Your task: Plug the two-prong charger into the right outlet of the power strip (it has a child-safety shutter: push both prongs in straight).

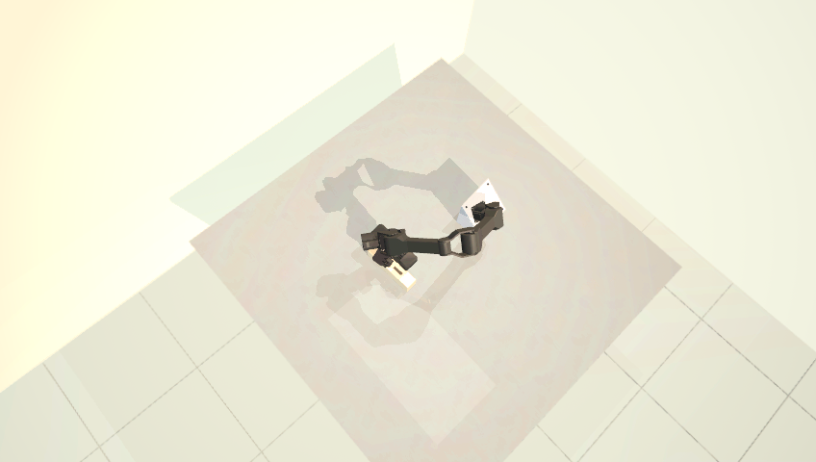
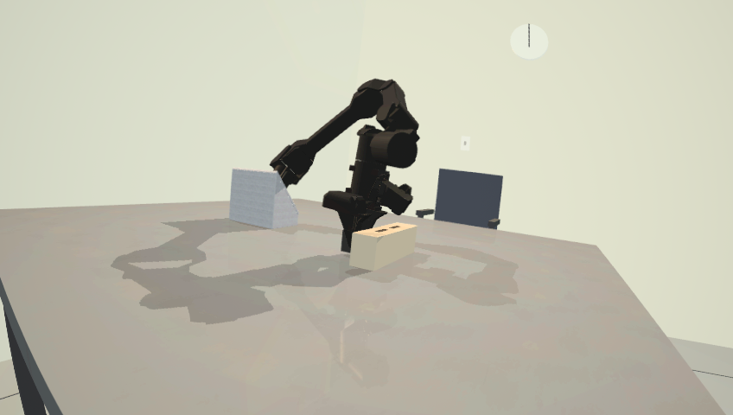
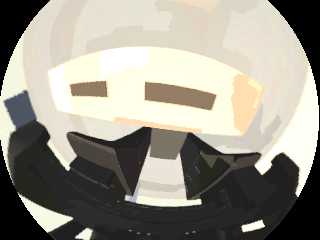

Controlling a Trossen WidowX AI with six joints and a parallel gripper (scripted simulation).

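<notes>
Evidently the pincer (image 2: 347, 241) (image 3: 166, 127) grips the gray charger (image 3: 165, 143), right beside the cream power strip (image 1: 404, 276) (image 2: 363, 251) (image 3: 150, 110). Its fingers point down; the arm (image 1: 422, 245) (image 2: 331, 125) arches back to a pale wedge-shaped block (image 1: 493, 197) (image 2: 252, 197) on the tabletop (image 1: 549, 274) (image 2: 462, 339).

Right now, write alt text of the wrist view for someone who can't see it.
The gripper is closed on a grey block, likely the charger, beside the near long edge of a cream power strip, whose top shows two dark recessed slots.
</notes>
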